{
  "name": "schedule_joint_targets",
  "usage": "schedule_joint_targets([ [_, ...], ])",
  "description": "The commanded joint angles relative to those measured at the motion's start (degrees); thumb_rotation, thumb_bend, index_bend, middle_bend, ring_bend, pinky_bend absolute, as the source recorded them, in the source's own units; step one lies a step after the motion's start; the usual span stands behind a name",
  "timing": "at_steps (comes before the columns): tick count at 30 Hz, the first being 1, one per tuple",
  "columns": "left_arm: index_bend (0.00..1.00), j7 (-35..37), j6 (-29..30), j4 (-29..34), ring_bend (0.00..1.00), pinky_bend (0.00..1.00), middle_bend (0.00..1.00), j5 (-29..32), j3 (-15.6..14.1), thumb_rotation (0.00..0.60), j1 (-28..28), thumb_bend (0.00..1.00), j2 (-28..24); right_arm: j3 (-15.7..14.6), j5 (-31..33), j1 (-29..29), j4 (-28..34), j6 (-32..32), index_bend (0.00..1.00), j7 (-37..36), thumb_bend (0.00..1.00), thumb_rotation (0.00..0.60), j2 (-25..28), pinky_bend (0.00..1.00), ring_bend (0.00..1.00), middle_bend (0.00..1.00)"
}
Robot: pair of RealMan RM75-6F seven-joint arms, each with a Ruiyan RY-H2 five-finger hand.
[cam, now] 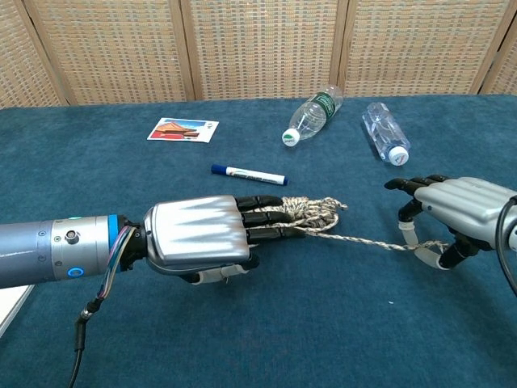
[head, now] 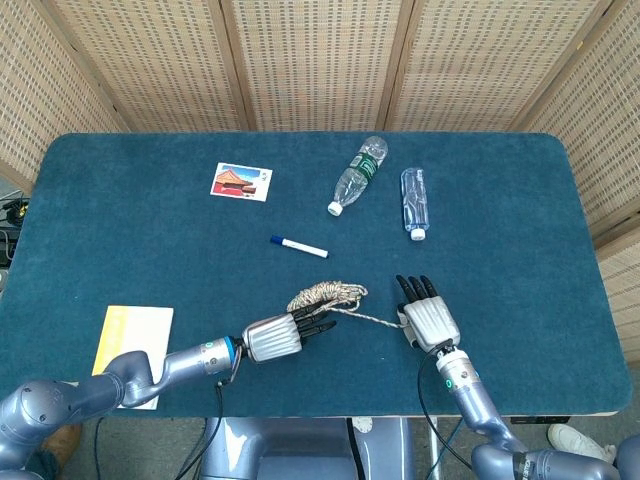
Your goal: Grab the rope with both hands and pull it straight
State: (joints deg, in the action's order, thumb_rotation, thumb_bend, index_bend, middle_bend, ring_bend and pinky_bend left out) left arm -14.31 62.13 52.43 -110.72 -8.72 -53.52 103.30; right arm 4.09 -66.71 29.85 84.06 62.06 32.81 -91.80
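The rope lies as a small coiled bundle [head: 326, 293] [cam: 313, 210] at the table's near middle. One strand [cam: 367, 240] runs from it to the right. My right hand [head: 429, 320] [cam: 464, 208] pinches that strand's end between thumb and a finger, its other fingers spread. My left hand [head: 282, 335] [cam: 202, 238] lies palm down just left of the bundle. Its dark fingers [cam: 266, 217] stretch out flat over the bundle's near left edge and touch it. They and the thumb pinch the rope.
A blue-capped marker [head: 299, 246] [cam: 249, 174] lies just beyond the rope. Two clear bottles [head: 358, 174] [head: 415, 202] lie further back, and a postcard [head: 241, 181] at the back left. A yellow booklet [head: 135, 336] sits by the near left edge.
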Motion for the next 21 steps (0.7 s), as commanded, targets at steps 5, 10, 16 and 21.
schedule_joint_targets([
  [5,0.78,1.88,3.8,1.41,0.0,0.0,0.0,1.47,0.72,0.6,1.74,0.5,-3.12,0.0,-0.17,-0.03,0.07,0.19,0.66,0.01,0.48,0.6,0.06,0.0,0.0,0.0],
  [10,0.79,2.86,7.31,3.11,0.0,0.0,0.0,2.63,1.11,0.6,3.74,0.5,-7.24,0.51,-0.31,0.22,0.52,0.67,0.66,0.66,0.48,0.6,0.5,0.0,0.0,0.0],
  [16,0.8,5.03,10.85,3.32,0.0,0.0,0.0,4.85,2.1,0.6,6.46,0.52,-10.78,2.03,1.37,1.01,0.81,0.77,0.67,2.97,0.48,0.6,2.11,0.0,0.0,0.0],
  [21,0.8,6.75,12.64,1.71,0.0,0.0,0.0,5.52,2.11,0.6,8.05,0.52,-12.42,2.68,3.55,1.18,1.16,0.45,0.67,4.32,0.48,0.6,3.83,0.0,0.0,0.0],
])
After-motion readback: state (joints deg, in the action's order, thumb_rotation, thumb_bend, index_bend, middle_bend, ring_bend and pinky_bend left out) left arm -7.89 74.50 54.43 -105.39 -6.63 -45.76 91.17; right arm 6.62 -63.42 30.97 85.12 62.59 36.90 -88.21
